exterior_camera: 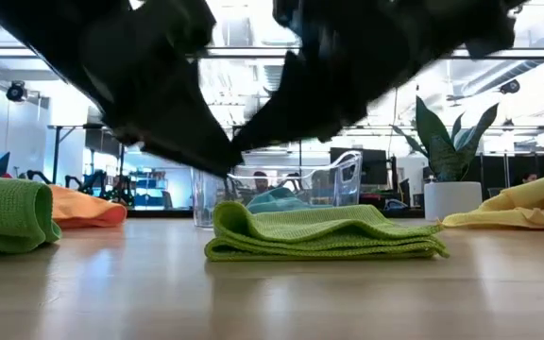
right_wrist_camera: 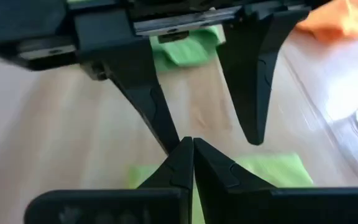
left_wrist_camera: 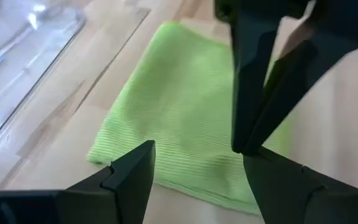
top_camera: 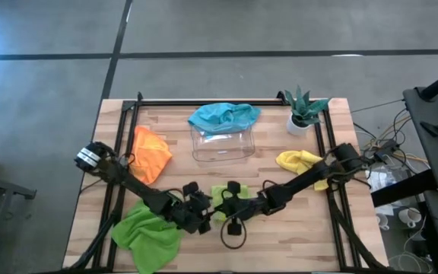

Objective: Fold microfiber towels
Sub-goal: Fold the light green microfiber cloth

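A lime green towel (exterior_camera: 324, 231) lies folded flat on the table at the near middle, and also shows in the high view (top_camera: 220, 198). My left gripper (left_wrist_camera: 197, 171) is open above it, its fingers apart over the towel's near edge. My right gripper (right_wrist_camera: 188, 155) is shut and hovers just above the same towel, facing the left gripper; its fingers (left_wrist_camera: 253, 93) show in the left wrist view. In the low view both grippers hang clear above the towel. A second lime green towel (top_camera: 147, 232) lies crumpled at the near left. The orange towel (top_camera: 150, 152), the yellow towel (top_camera: 299, 161) and the teal towel (top_camera: 223, 116) lie apart.
A clear plastic tray (top_camera: 223, 144) stands at the far middle with the teal towel draped over its far rim. A small potted plant (top_camera: 303, 114) stands at the far right. Bare wood shows at the near right of the table (top_camera: 303, 236).
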